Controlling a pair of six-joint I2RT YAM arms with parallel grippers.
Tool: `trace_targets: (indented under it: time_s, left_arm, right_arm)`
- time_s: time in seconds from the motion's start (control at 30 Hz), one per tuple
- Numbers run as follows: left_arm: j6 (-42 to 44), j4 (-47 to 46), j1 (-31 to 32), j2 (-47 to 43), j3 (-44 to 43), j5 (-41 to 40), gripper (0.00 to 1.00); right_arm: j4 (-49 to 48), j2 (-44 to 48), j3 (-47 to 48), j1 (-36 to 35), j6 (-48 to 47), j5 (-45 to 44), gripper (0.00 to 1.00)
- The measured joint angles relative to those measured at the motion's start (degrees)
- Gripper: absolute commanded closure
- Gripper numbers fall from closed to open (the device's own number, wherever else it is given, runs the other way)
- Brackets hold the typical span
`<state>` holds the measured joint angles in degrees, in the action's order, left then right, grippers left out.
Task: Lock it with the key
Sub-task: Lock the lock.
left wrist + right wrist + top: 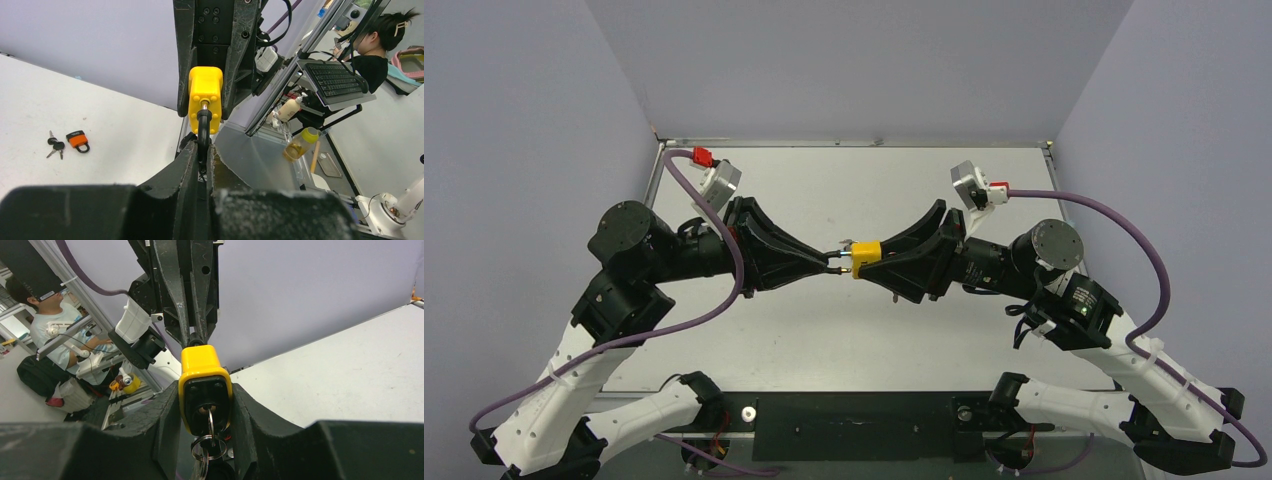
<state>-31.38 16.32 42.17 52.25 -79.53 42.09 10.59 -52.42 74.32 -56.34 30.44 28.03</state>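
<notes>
My right gripper [871, 262] is shut on the body of a yellow padlock [205, 365] and holds it in the air over the table's middle. A silver key on rings [209, 432] sits in its keyhole, facing the right wrist camera. My left gripper [202, 147] is shut on the padlock's black shackle [203, 122], fingertips a little short of the right gripper. A separate small bunch of keys with black heads lies on the table next to an orange padlock [78, 140]. The bunch partly shows in the top view.
The white table [854, 330] is walled in grey at the back and sides. Both arms reach toward its middle, with purple cables [1124, 240] looping out beside them. Off the table's edge, a person, keyboard and bottles show in the left wrist view.
</notes>
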Motion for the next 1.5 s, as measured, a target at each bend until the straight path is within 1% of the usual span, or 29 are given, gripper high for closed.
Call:
trace_targets:
  time_s: [0.37, 0.83, 1.5]
  left_arm:
    - [-2.58, -3.28, -0.39, -0.66, 3.15, -0.02, 1.00]
    - [-6.21, -9.33, -0.63, -0.70, 5.05, 0.11, 1.00]
    - [-9.97, -10.97, -0.50, 0.24, 5.18, -0.28, 1.00]
  right_arm:
    - [0.42, -1.18, 0.00, -0.13, -0.46, -0.28, 1.00]
    - [0.87, -2.16, 2.29, -2.29, -2.43, -3.65, 1.00]
    - [2.29, -3.76, 4.68, -4.96, -5.38, -7.93, 1.00]
